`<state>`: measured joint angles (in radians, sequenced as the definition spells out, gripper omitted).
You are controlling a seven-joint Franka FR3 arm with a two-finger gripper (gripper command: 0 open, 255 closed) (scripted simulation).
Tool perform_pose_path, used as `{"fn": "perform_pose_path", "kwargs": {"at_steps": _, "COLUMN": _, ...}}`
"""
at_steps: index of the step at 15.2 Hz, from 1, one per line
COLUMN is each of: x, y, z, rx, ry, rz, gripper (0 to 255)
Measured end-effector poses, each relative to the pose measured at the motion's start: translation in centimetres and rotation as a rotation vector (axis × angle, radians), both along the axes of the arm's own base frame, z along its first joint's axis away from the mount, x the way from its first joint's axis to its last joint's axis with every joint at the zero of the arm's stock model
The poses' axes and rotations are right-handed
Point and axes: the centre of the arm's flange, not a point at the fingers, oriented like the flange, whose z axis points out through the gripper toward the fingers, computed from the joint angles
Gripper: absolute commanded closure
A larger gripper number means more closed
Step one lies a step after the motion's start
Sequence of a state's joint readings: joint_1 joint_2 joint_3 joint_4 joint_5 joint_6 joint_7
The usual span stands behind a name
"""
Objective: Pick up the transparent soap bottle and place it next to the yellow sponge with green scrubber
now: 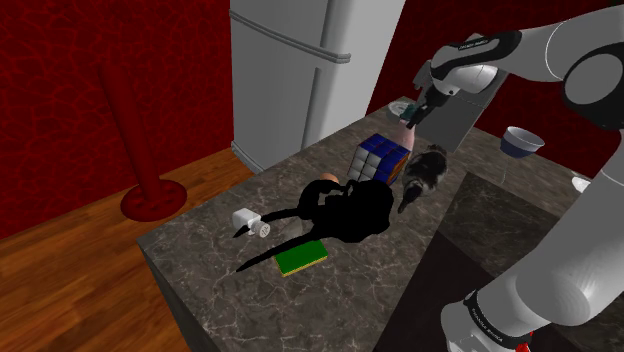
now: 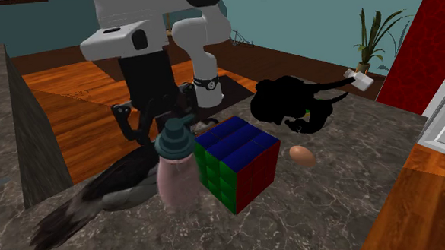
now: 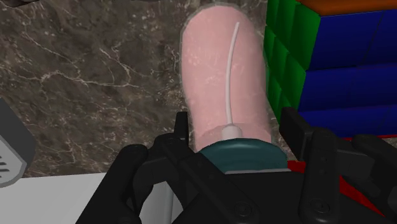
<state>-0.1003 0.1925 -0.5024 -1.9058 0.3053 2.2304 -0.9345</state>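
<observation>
Shoulder view gave me the dark marbled desk point(image 1: 200, 290) across the lower middle of the frame, with a tall grey fridge point(image 1: 300, 70) behind it at top centre. The white arm point(image 1: 560, 60) came in from the right edge and hung its gripper point(image 1: 412, 115) at upper right, directly over the soap bottle point(image 1: 400, 137).

In the second exterior view a colourful puzzle cube point(image 2: 237, 162) sat mid-frame. A black shapeless object point(image 2: 292, 103) lay beyond it, and a grey-and-black bird figure point(image 2: 101, 193) lay at lower left. The bottle point(image 2: 177, 179), pink and see-through with a teal cap, stood upright on the desk between bird and cube, just beside the cube.

From the wrist view I read the gripper point(image 3: 236, 121) as released: its fingers point(image 3: 181, 130) straddled the cap without clasping it.

The green-topped yellow sponge point(image 1: 301, 257) lay lower centre in the shoulder view, well apart from the bottle. A small brown egg point(image 2: 302, 156) rested right of the cube.
</observation>
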Motion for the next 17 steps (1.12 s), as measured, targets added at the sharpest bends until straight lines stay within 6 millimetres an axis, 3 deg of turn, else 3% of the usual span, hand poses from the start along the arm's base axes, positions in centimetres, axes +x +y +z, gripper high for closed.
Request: {"fn": "perform_pose_path", "kwargs": {"at_steps": 17, "x": 0.0, "y": 0.1, "z": 8.9, "rx": 0.000, "ry": 0.000, "rz": 0.000, "gripper": 255}}
